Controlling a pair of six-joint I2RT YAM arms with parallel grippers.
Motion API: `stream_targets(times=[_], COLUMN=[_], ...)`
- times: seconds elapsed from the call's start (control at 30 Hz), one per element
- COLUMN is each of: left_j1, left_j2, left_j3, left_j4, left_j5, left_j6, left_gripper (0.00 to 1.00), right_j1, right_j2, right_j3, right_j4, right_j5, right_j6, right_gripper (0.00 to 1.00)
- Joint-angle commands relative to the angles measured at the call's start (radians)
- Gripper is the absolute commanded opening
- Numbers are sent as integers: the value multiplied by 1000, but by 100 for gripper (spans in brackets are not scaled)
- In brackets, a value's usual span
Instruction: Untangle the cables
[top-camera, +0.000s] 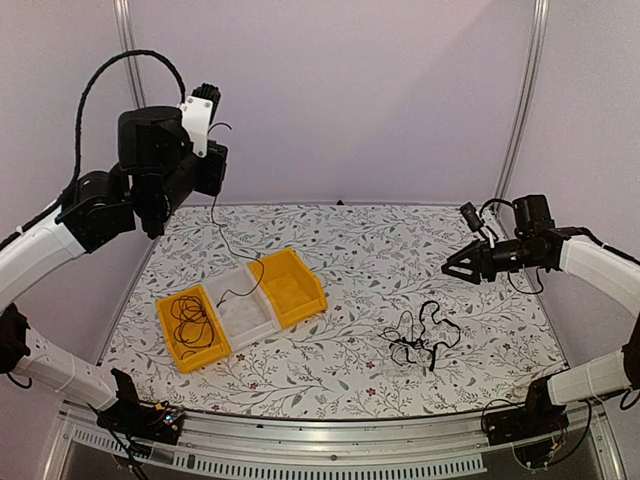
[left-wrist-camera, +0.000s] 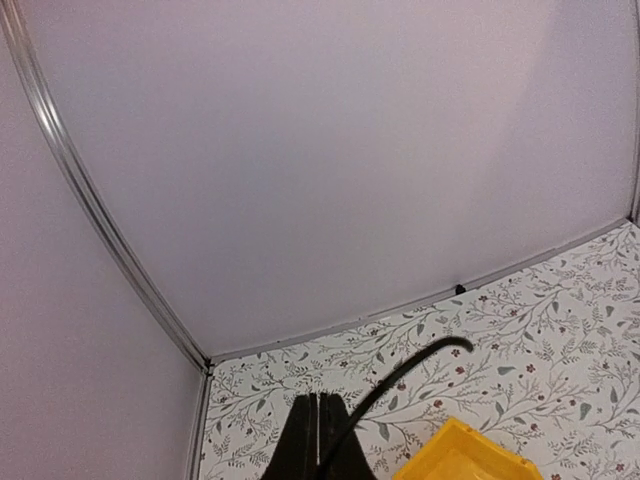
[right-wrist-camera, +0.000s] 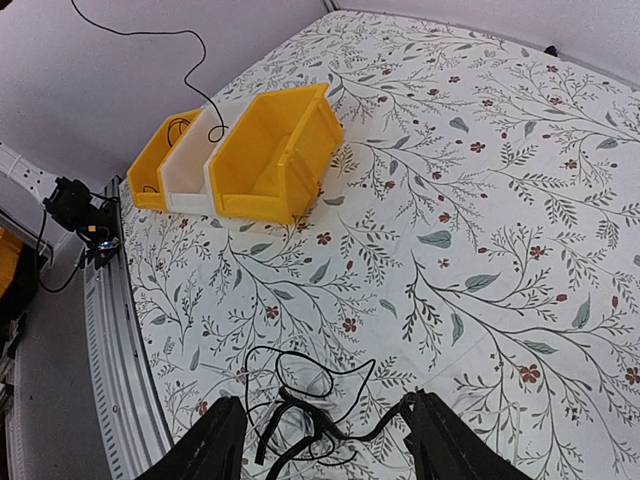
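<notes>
My left gripper (top-camera: 213, 135) is raised high over the back left of the table, shut on a thin black cable (top-camera: 222, 240). In the left wrist view the fingers (left-wrist-camera: 320, 445) are pressed together, and the cable's short end (left-wrist-camera: 400, 380) curves out past them. The cable hangs down into the white bin (top-camera: 250, 318). A tangle of black cables (top-camera: 422, 340) lies on the table at the front right. My right gripper (top-camera: 450, 268) hovers open above and behind it. In the right wrist view the tangle (right-wrist-camera: 300, 410) lies between and beyond the spread fingers (right-wrist-camera: 215, 445).
Three bins stand in a row at the left. One yellow bin (top-camera: 170, 345) holds a coiled black cable (top-camera: 190, 318), the white bin is in the middle, and the other yellow bin (top-camera: 300, 295) is on the right. The floral tablecloth (top-camera: 380, 250) covers the table.
</notes>
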Motion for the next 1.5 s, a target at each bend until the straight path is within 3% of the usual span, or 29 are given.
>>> stream_targets(times=[0.0, 0.27, 0.47, 0.7, 1.0, 1.47], left_j1=[28, 90, 130, 140, 199, 271], left_j2=[-24, -87, -111, -14, 145, 243], left_j3=[-114, -255, -343, -418, -372, -480], left_j4=[-113, -184, -110, -37, -224, -184], left_j5=[74, 121, 256, 372, 400, 677], left_j6=[-200, -315, -371, -541, -784, -875], left_gripper=[0, 0, 0, 0, 0, 0], right_j1=[3, 1, 0, 0, 1, 0], right_j2=[-17, -31, -22, -13, -32, -25], right_j3=[-18, -37, -38, -26, -48, -51], right_j4=[13, 9, 16, 13, -2, 13], right_j5=[8, 13, 12, 15, 28, 26], right_j6=[-9, -14, -12, -12, -26, -23], right_gripper=[60, 61, 61, 61, 61, 61])
